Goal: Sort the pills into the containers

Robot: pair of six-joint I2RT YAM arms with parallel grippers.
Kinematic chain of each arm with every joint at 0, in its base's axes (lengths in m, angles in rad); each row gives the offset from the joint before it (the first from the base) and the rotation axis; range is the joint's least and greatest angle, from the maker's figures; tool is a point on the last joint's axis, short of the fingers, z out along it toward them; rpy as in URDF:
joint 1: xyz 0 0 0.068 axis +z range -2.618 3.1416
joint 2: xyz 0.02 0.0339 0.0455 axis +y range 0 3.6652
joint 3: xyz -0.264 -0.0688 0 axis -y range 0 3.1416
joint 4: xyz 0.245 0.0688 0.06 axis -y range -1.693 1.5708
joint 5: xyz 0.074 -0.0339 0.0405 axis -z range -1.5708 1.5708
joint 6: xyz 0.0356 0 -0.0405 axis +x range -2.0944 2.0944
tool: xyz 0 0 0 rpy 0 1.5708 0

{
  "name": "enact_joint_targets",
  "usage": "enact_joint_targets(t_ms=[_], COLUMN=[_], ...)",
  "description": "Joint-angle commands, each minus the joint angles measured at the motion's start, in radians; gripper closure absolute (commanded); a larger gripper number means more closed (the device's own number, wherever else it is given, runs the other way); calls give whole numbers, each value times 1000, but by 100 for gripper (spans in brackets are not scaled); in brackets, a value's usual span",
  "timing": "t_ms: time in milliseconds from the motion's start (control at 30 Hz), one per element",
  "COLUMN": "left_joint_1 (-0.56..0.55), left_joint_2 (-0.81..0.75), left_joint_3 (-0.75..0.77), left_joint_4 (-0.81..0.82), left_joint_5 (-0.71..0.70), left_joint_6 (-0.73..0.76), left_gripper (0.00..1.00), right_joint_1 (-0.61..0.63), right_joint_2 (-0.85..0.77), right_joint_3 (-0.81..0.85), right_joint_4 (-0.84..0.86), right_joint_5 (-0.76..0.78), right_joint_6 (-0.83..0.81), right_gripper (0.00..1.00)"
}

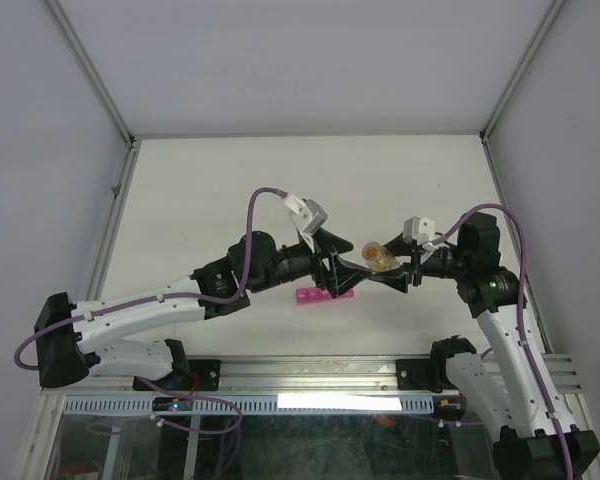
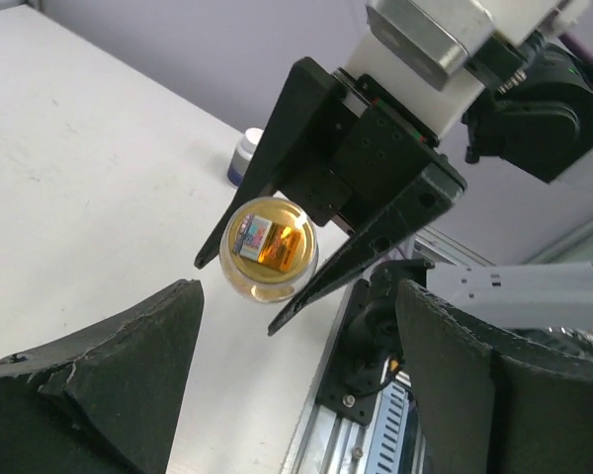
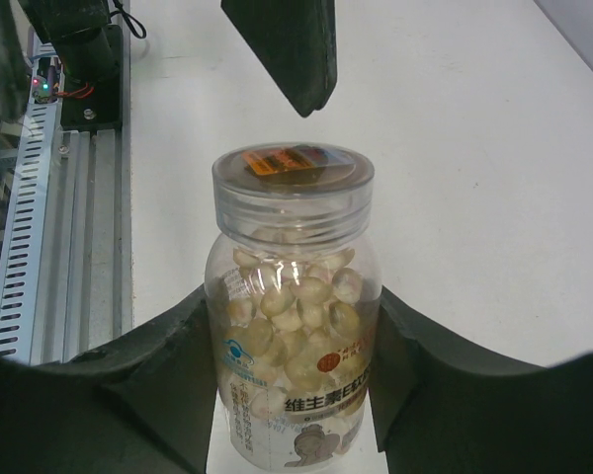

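My right gripper (image 1: pixel 398 270) is shut on a clear pill bottle (image 1: pixel 378 258), held on its side above the table. In the right wrist view the bottle (image 3: pixel 295 415) sits between the fingers, full of pale yellow pills (image 3: pixel 292 306), with its clear lid (image 3: pixel 292 178) on. My left gripper (image 1: pixel 342 272) faces that lid (image 2: pixel 269 247) and is still open, its fingers (image 2: pixel 128 365) closing around it. One left finger (image 3: pixel 287 49) shows beyond the lid. The magenta containers (image 1: pixel 318 296) lie on the table, below and partly under the left gripper.
A small white and blue bottle (image 2: pixel 245 156) stands on the table beyond the right gripper. The aluminium rail (image 1: pixel 310 375) with the arm bases runs along the near edge. Frame posts (image 1: pixel 115 190) bound the white table at both sides.
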Motion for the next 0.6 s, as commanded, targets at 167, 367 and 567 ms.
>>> enact_joint_targets(t_ms=[167,367,567], left_joint_1=[-131,-147,-148], left_joint_2=[118,173,210], left_joint_3=[268,348,384], left_joint_4=[-272,-342,-355], left_joint_5=[-428,-473,-431], left_joint_6=[-17,14,18], left_gripper=[23,30,41], right_joint_1=[-5,-4,-5], right_joint_2=[-13,-12,-10], right_joint_3=[33,31,31], right_joint_4=[50,50,51], right_joint_5=[-26,-26,-26], right_joint_6=[4,4,4], right_gripper=[100,100,100])
